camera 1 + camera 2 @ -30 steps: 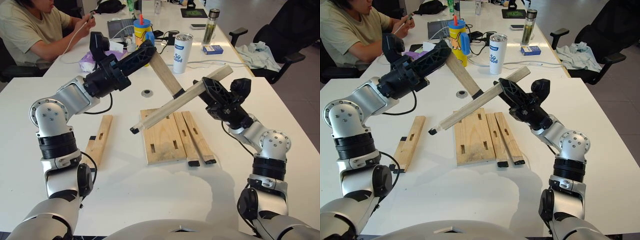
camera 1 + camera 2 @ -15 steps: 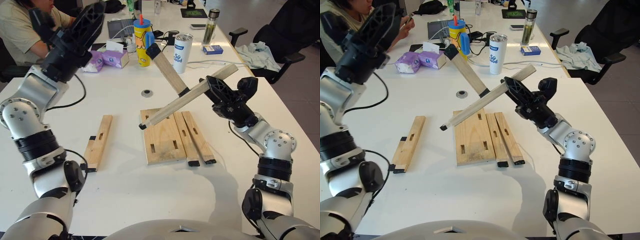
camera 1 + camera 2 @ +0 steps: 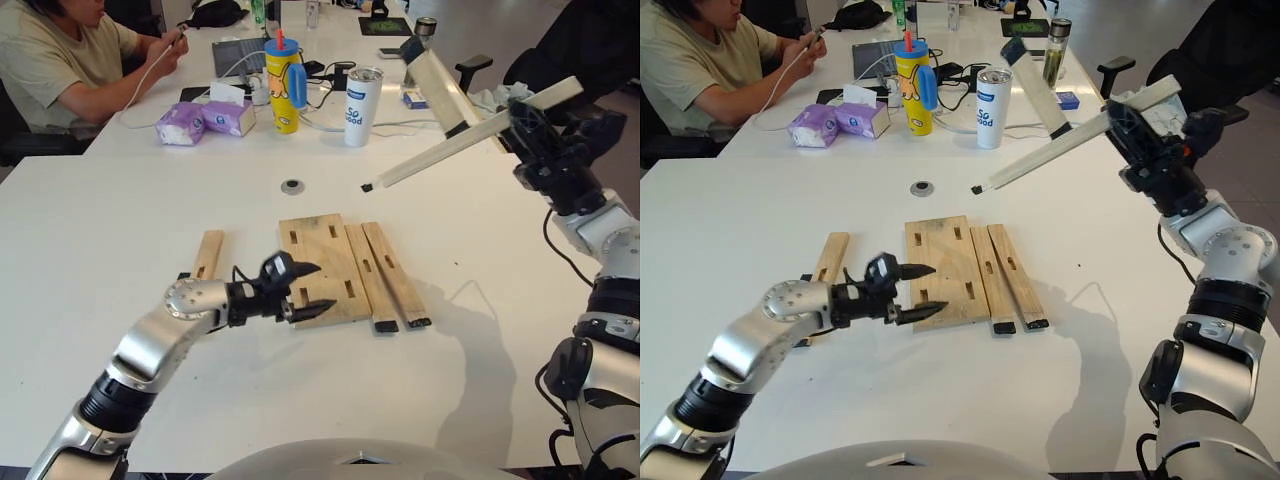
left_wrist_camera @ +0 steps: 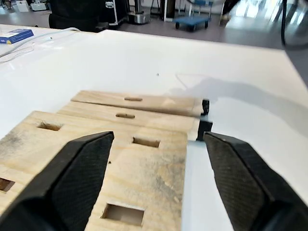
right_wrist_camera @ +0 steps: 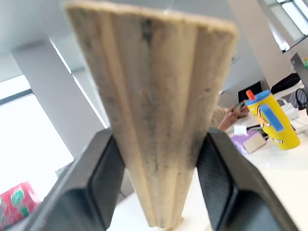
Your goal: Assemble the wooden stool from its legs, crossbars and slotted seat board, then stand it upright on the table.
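The seat board (image 3: 322,268) lies flat in the middle of the bench (image 3: 120,230), and it has slots cut in it. Two legs (image 3: 385,275) lie flat side by side, right up against the board's right edge. Their black tips point to the near edge of the bench. One more leg (image 3: 830,258) lies flat on the board's other side, toward the left edge of the bench. It is a little apart from the board, and the left arm hides part of it. The left gripper (image 3: 325,286) is low over the near left corner of the seat board. Its two fingers (image 4: 77,178) are spread wide and hold nothing. They do not touch the wood. The right gripper (image 3: 530,130) is up in the air over the right edge of the bench. It is closed tight on one end of a long wooden piece (image 3: 450,150). This piece tilts down toward the middle of the bench and ends in a black tip. A shorter wooden piece (image 3: 435,85) is joined to it and sticks up toward the far side. A yellow bottle (image 3: 283,72) and a white cup (image 3: 360,92) stand on the next bench behind.
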